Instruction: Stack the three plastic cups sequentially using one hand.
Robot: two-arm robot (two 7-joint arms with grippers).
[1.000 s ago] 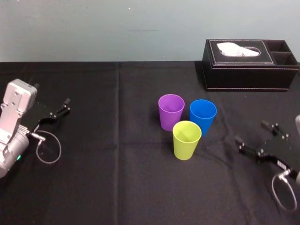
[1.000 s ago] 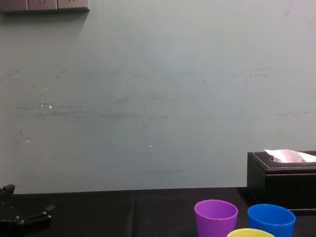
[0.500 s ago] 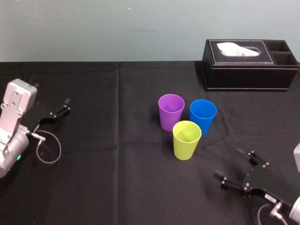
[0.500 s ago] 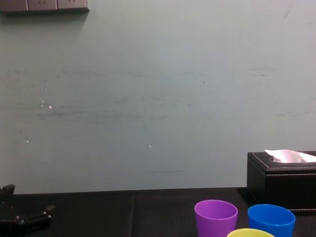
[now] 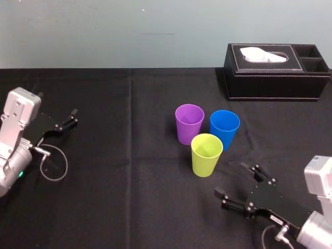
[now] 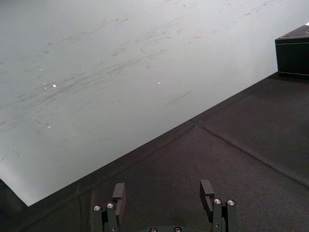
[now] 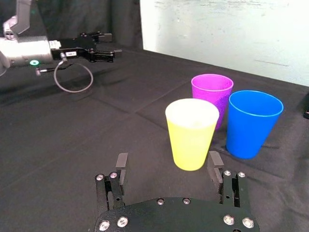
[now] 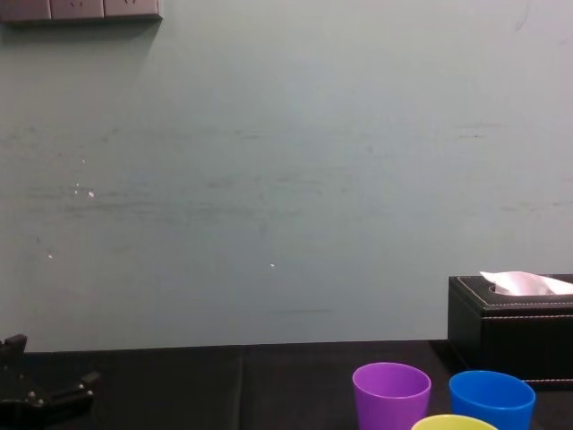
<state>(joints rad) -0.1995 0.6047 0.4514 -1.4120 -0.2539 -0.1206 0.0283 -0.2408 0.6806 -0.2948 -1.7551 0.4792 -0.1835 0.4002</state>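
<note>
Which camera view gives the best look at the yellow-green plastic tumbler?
The right wrist view: the yellow-green plastic tumbler stands whole, rim to base, side-on, close ahead of the open right tool. The head view shows it whole too, farther off, from above. The chest view cuts it off below the rim.

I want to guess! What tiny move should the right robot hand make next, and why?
Probably ease the right gripper forward around the yellow-green cup: its fingers are open, empty, and that cup stands nearest, just ahead. The left gripper sits parked far left.
</note>
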